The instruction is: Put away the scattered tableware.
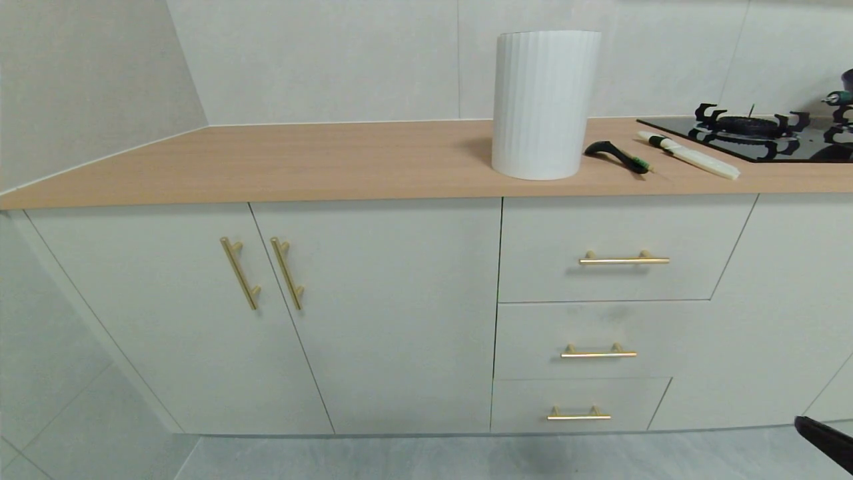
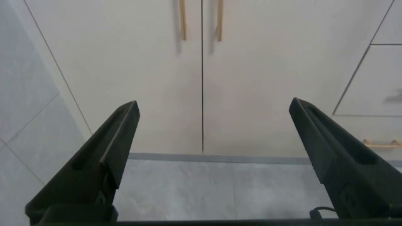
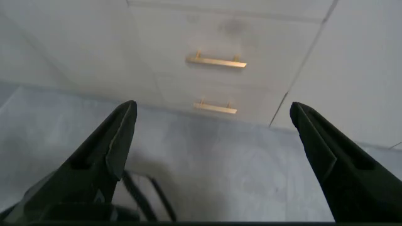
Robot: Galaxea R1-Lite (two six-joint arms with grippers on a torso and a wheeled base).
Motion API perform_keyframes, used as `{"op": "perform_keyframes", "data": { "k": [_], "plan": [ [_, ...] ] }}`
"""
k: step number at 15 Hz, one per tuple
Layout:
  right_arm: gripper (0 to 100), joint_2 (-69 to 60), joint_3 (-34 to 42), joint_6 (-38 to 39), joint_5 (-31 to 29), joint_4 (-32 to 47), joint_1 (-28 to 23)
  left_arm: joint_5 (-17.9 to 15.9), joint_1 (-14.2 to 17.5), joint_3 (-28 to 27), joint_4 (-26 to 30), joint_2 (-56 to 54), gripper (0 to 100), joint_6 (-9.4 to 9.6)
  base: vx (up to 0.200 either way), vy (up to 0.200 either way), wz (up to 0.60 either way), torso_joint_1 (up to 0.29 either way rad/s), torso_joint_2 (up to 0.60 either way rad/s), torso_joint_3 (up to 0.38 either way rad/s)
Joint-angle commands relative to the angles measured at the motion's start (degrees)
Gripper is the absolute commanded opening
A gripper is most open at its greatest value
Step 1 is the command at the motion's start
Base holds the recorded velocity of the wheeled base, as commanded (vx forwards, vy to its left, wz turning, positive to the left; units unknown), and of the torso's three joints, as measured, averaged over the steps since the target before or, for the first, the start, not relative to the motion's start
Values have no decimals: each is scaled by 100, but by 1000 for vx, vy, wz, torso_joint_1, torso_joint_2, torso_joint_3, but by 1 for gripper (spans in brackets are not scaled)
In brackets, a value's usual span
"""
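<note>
Wood counter [image 1: 333, 160] bears white holder [image 1: 543, 107] and utensils [image 1: 616, 154]; left fingers [image 2: 107, 157] and right fingers [image 3: 107, 150] gape before cabinets [image 2: 270, 75].

Counter [image 1: 300, 160]: light-brown wood grain. Container [image 1: 543, 107]: white, vertical ribbing. Small tool [image 1: 616, 155]: black, green tip. Knife [image 1: 693, 157]: cream, black-and-green band near one end. Hob [image 1: 793, 143]: glossy black, black grates. Cabinet fronts [image 1: 400, 313]: off-white, with gold bar handles [image 1: 624, 260]. Floor [image 1: 466, 460]: pale grey tile. Left pincer [image 2: 213, 110] and right pincer [image 3: 213, 110]: black.
</note>
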Motion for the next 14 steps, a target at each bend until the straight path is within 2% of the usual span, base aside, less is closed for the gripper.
{"op": "perform_keyframes", "data": {
  "k": [1,2,3,6,10,13,14],
  "plan": [
    [100,2270,-781,-8,66,-172,113,1,0,0,-2,0,100,-6,0,0,0,0,0,0],
    [100,2270,-781,-8,66,-172,113,1,0,0,-2,0,100,-6,0,0,0,0,0,0],
    [100,3729,-1238,-17,66,-550,113,1,0,0,7,0,100,2,0,0,0,0,0,0],
    [100,5672,-2038,-35,4,-1728,104,1,0,0,-2,0,100,2,0,0,0,0,0,0],
    [100,6823,-2609,-8,-31,-1851,192,1,0,0,-2,0,100,-6,0,0,0,0,0,0],
    [100,7711,-2662,27,-637,-2730,429,1,0,0,-2,0,100,2,0,0,0,0,0,0],
    [100,7974,-2609,36,-857,-3319,473,1,0,0,-2,0,100,-6,0,0,0,0,0,0]
  ]
}}
